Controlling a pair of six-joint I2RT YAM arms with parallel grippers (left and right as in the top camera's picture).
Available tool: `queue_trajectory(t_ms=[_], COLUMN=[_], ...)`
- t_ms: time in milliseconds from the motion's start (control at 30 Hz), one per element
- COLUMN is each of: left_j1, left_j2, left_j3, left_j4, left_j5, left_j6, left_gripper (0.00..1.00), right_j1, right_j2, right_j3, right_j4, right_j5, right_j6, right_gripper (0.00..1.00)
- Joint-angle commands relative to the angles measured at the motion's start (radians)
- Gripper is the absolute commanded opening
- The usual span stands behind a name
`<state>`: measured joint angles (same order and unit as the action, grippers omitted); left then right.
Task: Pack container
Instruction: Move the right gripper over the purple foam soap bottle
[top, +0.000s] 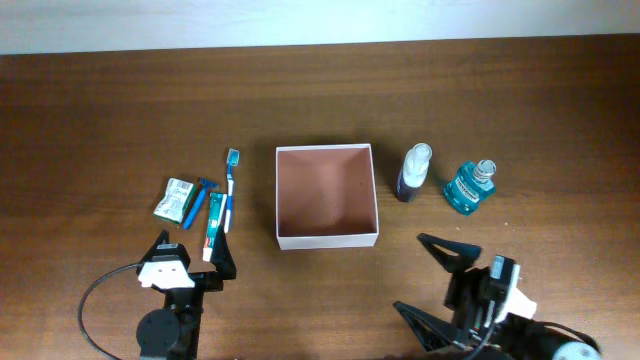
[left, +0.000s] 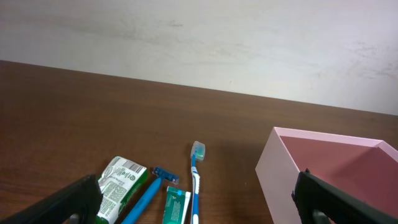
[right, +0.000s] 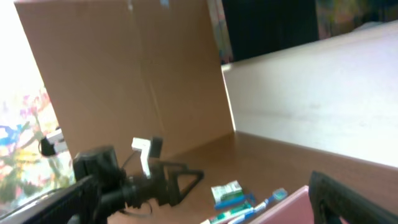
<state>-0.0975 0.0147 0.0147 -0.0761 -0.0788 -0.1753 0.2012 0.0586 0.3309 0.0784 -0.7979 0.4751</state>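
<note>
the left gripper (top: 192, 246) hovers low over the wooden table (top: 100, 110), fingers spread wide and holding nothing. just ahead of its fingertips lie the toiletries, close together: a toothpaste tube (top: 216, 224) nearest, a blue razor (top: 198, 208) beside it, a small green packet (top: 178, 198) further left, and a toothbrush (top: 230, 182) reaching farthest, bristles at the far end. the right gripper (top: 411, 273) is released too, jaws gaping and empty, pointing toward its left. the container (top: 328, 239), a shallow white box with a reddish-brown inside, sits open ahead of both grippers, to the right of the left one and to the left of the right one. beyond the right gripper stand a dark spray bottle (top: 411, 176) and, just right of it, a teal mouthwash bottle (top: 468, 190), both upright.
</note>
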Motion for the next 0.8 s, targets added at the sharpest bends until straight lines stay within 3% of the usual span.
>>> queue_trajectory(t_ms=[0, 267, 567, 767], left_j1=[0.002, 0.002, 0.002, 0.002], left_j2=[-0.009, -0.009, -0.009, -0.009], left_j3=[-0.006, -0.006, -0.006, -0.006], left_j4=[0.002, 0.002, 0.002, 0.002], left_j5=[-0.007, -0.008, -0.007, -0.007], left_j6=[0.016, 0.016, 0.016, 0.016], left_gripper=[0.99, 0.99, 0.99, 1.0], right_j1=[-0.006, -0.006, -0.006, -0.006], right_j2=[0.081, 0.414, 0.829, 0.929], right_j3=[0.129, 0.568, 1.162, 1.264], right_j4=[-0.079, -0.57, -1.169, -1.282], right_j5=[0.05, 0.212, 0.797, 0.915], right_j6=[-0.082, -0.337, -0.375, -0.374], right_gripper=[0.98, 0.98, 0.98, 0.98])
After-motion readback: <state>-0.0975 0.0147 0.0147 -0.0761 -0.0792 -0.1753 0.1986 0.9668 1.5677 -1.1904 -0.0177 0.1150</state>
